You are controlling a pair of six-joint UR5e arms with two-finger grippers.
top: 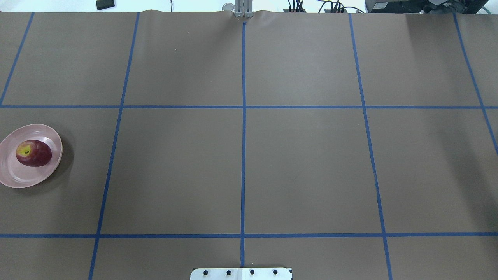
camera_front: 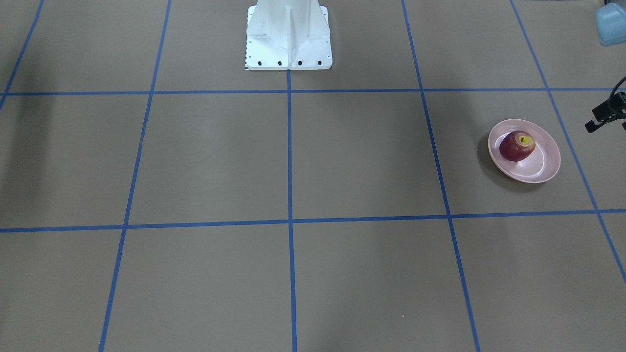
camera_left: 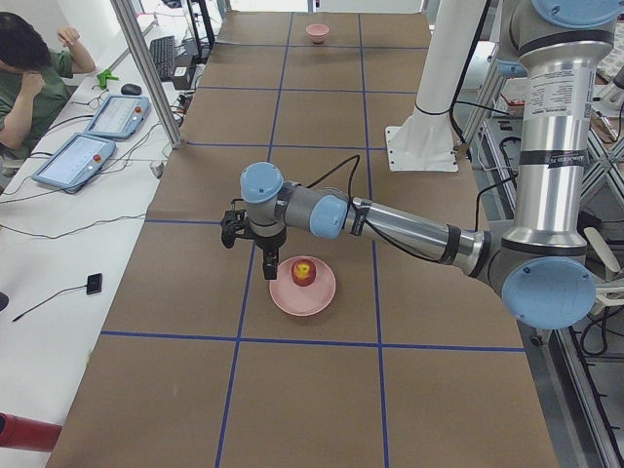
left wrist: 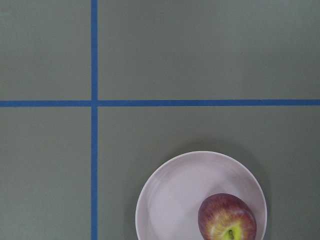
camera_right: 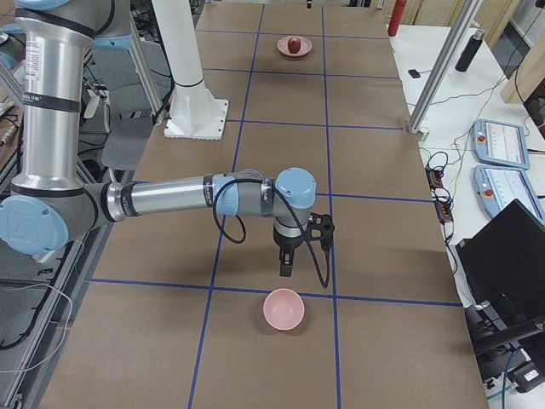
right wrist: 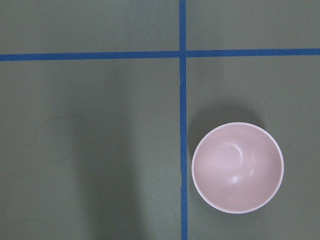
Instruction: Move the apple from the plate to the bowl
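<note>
The dark red apple (camera_front: 517, 145) with a yellow stem end lies in the wide pink plate (camera_front: 538, 168) near the table's end on my left; both show in the overhead view, apple (top: 34, 153) and plate (top: 15, 175). In the left wrist view the apple (left wrist: 227, 217) and plate (left wrist: 175, 195) sit at the bottom; no fingers show. My left gripper (camera_left: 272, 276) points down just beside the plate (camera_left: 302, 297); it is open. The small deep pink bowl (right wrist: 238, 167) stands empty. My right gripper (camera_right: 285, 271) hangs just beyond the bowl (camera_right: 283, 309); it is open too.
The white robot pedestal (camera_front: 288, 39) stands at the middle of the robot's side. Blue tape lines grid the brown table. An operator (camera_left: 29, 68), teach pendants (camera_left: 73, 161) and a metal post (camera_left: 146, 68) line the far side. A laptop (camera_right: 511, 256) sits there too.
</note>
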